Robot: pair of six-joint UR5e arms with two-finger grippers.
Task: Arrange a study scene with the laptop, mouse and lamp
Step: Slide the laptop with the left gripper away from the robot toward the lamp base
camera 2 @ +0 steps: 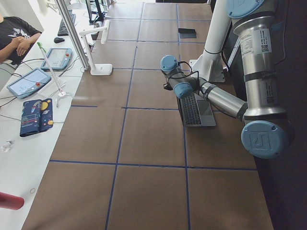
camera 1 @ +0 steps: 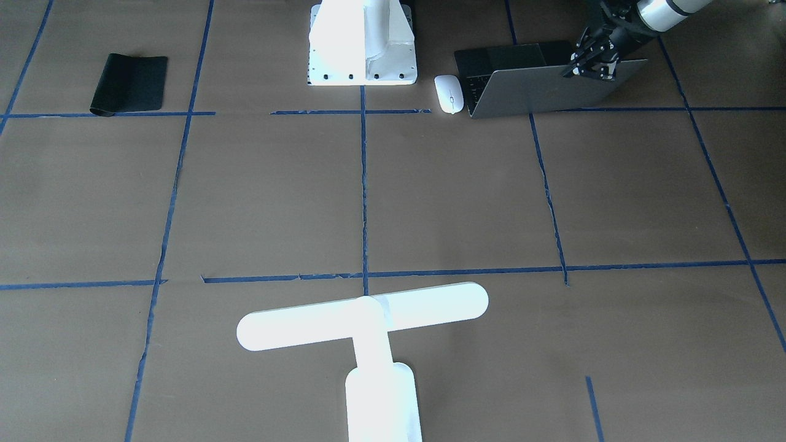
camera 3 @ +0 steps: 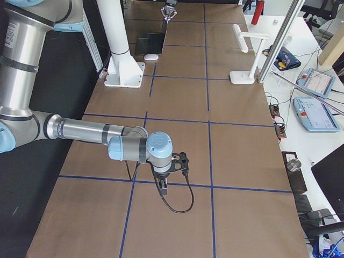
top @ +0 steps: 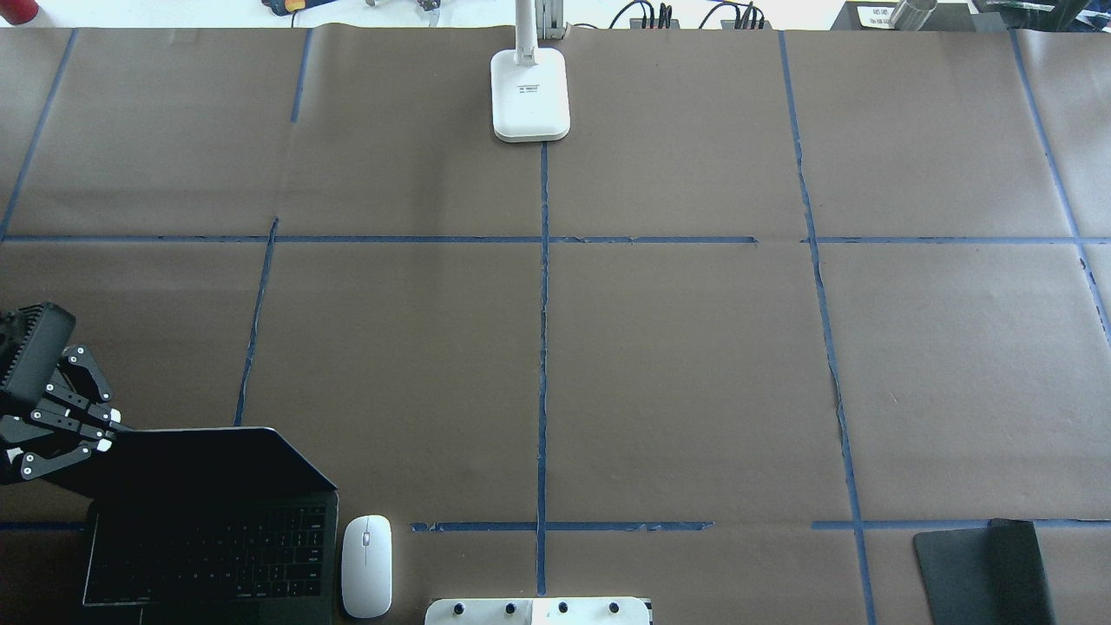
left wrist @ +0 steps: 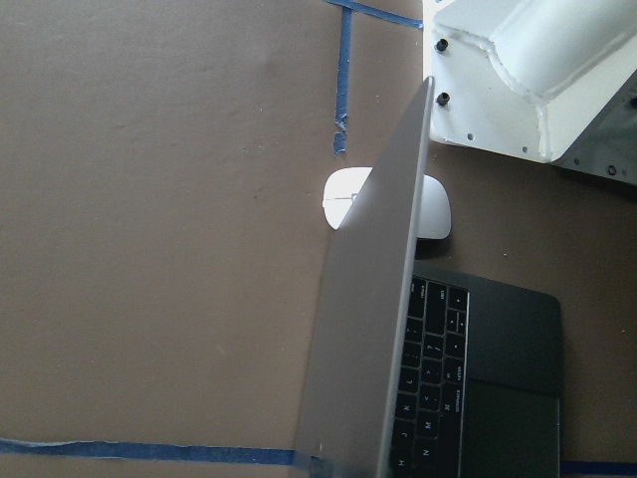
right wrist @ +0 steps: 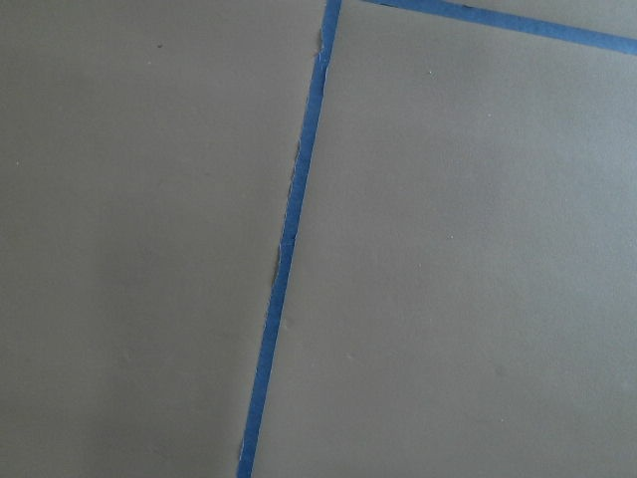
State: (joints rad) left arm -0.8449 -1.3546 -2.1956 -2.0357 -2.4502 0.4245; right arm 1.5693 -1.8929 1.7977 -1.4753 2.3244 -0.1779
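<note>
Laptop (top: pixel 208 547): open at 7 o'clock on the table (top: pixel 694 365) in the overhead view. The keyboard faces the robot, the lid is raised part-way and the screen is dark.

Pedestal (camera 1: pixel 362 43): white block with bolt holes, at 6 o'clock on the robot's edge.

Lamp (camera 1: pixel 368 319): upright at 12 o'clock on the far edge, its base on the centre tape (top: pixel 543 347) line. The bar head is level and crosswise. It stands well apart from the laptop.

Mat (top: pixel 985 569): black, lying flat with one end curled, at 5 o'clock.

Left pincer (top: pixel 106 431): at the middle of the lid's top edge. The fingers are drawn narrow with the lid edge between them, holding the lid. Its wrist view looks along the lid edge-on.

Right pincer (camera 3: pixel 163 185): seen only from the table's right end, hanging over bare table near that end. It is wide open.

Mouse (top: pixel 365 564): flat on the table just beside the laptop's 3 o'clock side, between laptop and pedestal.
</note>
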